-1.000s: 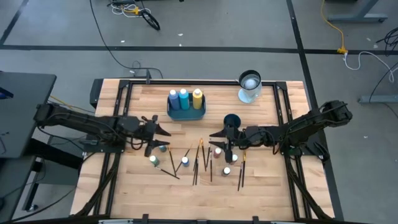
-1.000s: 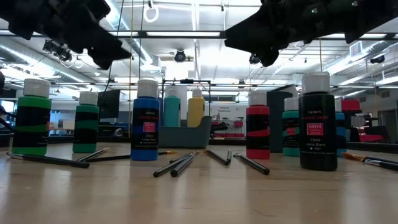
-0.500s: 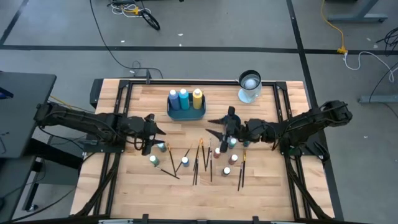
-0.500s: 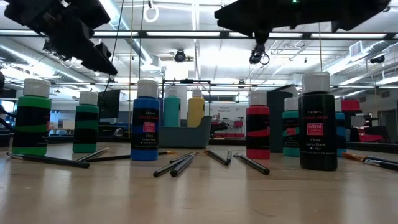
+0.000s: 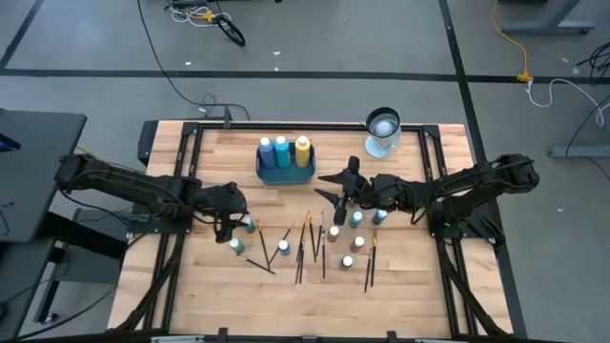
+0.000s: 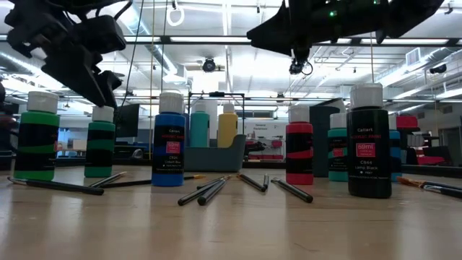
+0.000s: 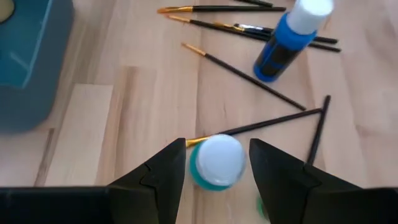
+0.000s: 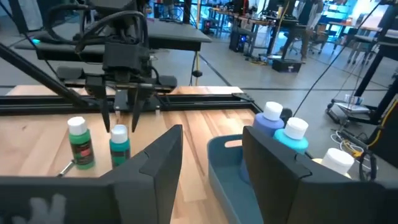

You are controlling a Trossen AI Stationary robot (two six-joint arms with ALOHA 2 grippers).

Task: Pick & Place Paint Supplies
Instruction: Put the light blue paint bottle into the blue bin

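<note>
Small paint bottles stand on the wooden table, among them a teal one with a white cap (image 5: 247,225), a green one (image 5: 235,246) and a blue one (image 5: 283,247). Thin dark brushes (image 5: 305,243) lie between them. My left gripper (image 7: 217,143) points slantwise down, open. Its fingers stand on either side of the teal bottle's cap (image 7: 216,160); I see no touch. In the right wrist view, that left gripper (image 8: 124,115) hangs just over the teal bottle (image 8: 119,144). My right gripper (image 5: 327,186) is open and holds nothing. It is level above the table, pointing at the teal tray (image 5: 285,171).
The teal tray (image 8: 224,165) at the far middle holds three upright bottles (image 5: 282,149). A clear cup (image 5: 382,133) stands at the far right. More bottles (image 5: 355,219) and brushes (image 5: 370,262) sit under and beside my right arm. Dark rails (image 5: 181,143) frame the table.
My left gripper has tipped from nearly level to pointing steeply down over the teal bottle, staying open. My right gripper has risen and gone toward the table's far edge, and has turned a little toward the tray.
</note>
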